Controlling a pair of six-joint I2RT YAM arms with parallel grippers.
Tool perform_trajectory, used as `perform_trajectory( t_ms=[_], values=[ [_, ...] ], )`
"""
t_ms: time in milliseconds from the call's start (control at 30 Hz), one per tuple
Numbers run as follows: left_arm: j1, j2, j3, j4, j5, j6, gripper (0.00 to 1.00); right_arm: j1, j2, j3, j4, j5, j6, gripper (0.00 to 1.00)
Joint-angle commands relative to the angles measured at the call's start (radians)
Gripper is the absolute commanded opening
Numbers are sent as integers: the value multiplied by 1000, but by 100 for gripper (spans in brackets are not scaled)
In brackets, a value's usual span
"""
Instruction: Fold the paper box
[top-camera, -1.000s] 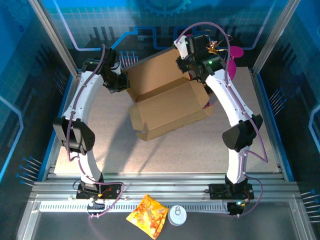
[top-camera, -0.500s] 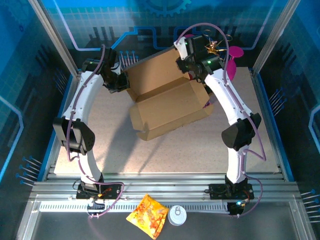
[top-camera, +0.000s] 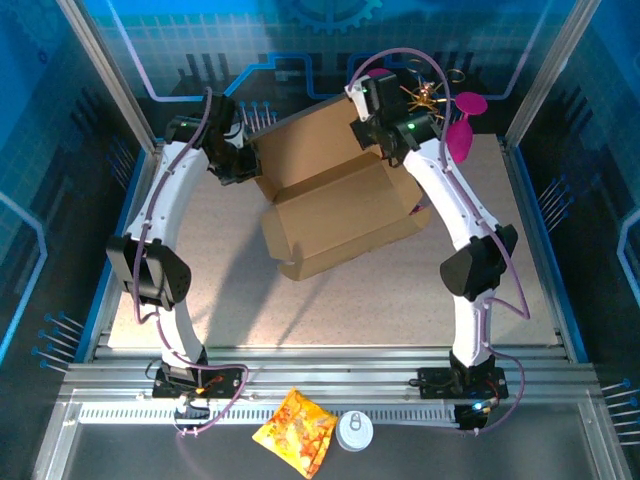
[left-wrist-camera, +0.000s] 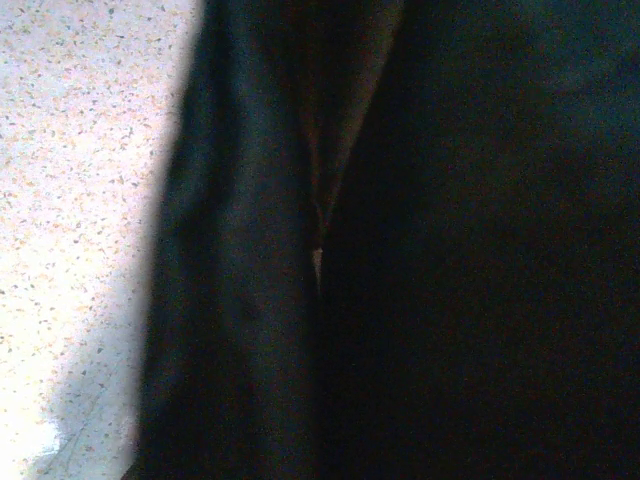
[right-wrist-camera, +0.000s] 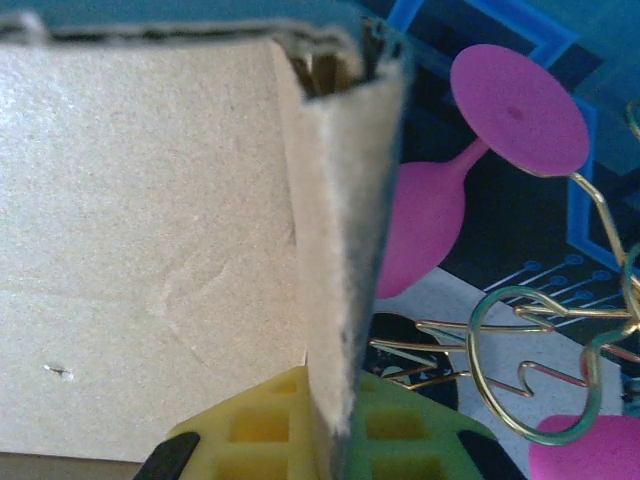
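Note:
The paper box (top-camera: 335, 210) is plain brown cardboard, lying open in the middle of the table with its lid panel raised toward the back. My right gripper (top-camera: 372, 128) is at the lid's right rear edge. In the right wrist view its yellow and green fingers (right-wrist-camera: 250, 430) are shut on a thin cardboard flap (right-wrist-camera: 335, 300) seen edge-on, and my right gripper (right-wrist-camera: 335, 435) holds it upright. My left gripper (top-camera: 240, 165) is at the box's left rear corner. The left wrist view is nearly black, with dark cardboard (left-wrist-camera: 340, 100) pressed close and the jaws shut on it.
Pink goblet shapes (top-camera: 465, 120) (right-wrist-camera: 515, 110) and a gold wire puzzle (top-camera: 425, 95) (right-wrist-camera: 540, 370) sit behind the right gripper. An orange snack packet (top-camera: 297, 430) and a white round can (top-camera: 354, 430) lie on the near rail. Speckled tabletop (left-wrist-camera: 70, 200) lies left of the box.
The right gripper's jaws have closed on the flap, and the arm has edged slightly left and back. The left arm and the box have barely moved.

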Motion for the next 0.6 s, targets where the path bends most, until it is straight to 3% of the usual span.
perform_trajectory(
  t_ms=[0, 133, 233, 400, 567],
  values=[
    [0, -18, 39, -39, -74, -57, 0, 15, 22, 10, -27, 275, -23, 0],
    [-10, -8, 46, -50, -110, -75, 0, 42, 32, -13, -9, 472, -33, 0],
    [-11, 1, 59, -63, -122, -77, 0, 46, 34, -20, 4, 546, -39, 0],
    [-12, 10, 73, -68, -118, -79, 0, 59, 36, -13, 28, 572, -63, 0],
    [-13, 17, 83, -78, -109, -73, 0, 66, 30, -13, 10, 505, -60, 0]
  ],
)
